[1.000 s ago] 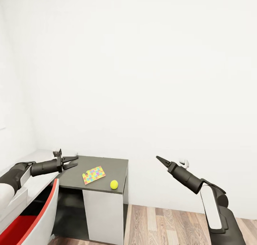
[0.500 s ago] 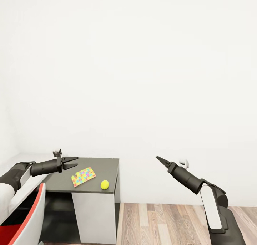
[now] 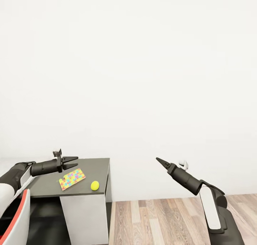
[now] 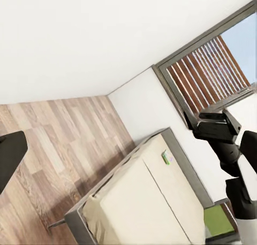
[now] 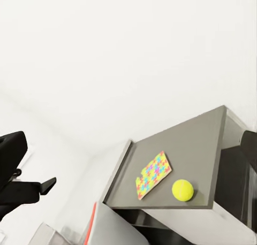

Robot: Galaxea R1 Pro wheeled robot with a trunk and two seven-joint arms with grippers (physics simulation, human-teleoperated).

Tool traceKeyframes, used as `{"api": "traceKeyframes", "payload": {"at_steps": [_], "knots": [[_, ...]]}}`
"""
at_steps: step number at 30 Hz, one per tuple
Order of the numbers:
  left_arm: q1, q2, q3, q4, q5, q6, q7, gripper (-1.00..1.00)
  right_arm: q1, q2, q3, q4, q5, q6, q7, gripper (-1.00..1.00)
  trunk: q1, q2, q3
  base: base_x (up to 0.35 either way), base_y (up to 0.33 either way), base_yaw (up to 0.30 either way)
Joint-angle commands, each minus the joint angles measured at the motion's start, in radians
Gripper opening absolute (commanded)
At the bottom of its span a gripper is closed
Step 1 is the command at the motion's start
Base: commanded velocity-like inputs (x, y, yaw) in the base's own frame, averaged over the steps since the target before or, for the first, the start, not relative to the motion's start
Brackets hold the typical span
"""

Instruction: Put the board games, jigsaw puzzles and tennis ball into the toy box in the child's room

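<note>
Notably, left wrist view catches the bed (image 4: 144,202).

The surface (image 3: 89,168) at lower left looks matt dark grey, smooth. On it the jigsaw puzzle (image 3: 71,178) looks like printed card, and the tennis ball (image 3: 94,185) a dull yellow-green. The floor (image 3: 171,216) is wood plank with visible grain. My left tool (image 3: 73,162) and right tool (image 3: 159,161) look matt black plastic.
</note>
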Motion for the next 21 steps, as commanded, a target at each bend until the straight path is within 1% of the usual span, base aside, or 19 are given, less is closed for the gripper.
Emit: {"api": "traceKeyframes", "payload": {"at_steps": [1, 21], "knots": [[0.000, 0.000, 0.001, 0.000, -0.001, 0.011, -0.004, 1.00, -0.001, 0.001, -0.003, 0.001, 0.000, 0.006, 0.004, 1.00, 0.000, -0.001, -0.001, 0.000, 0.000, -0.207], [0.000, 0.000, 0.003, 0.000, -0.001, 0.012, -0.004, 1.00, -0.001, 0.001, -0.002, 0.005, 0.000, 0.006, -0.001, 1.00, 0.000, -0.001, -0.020, 0.000, 0.000, -0.207]]}}
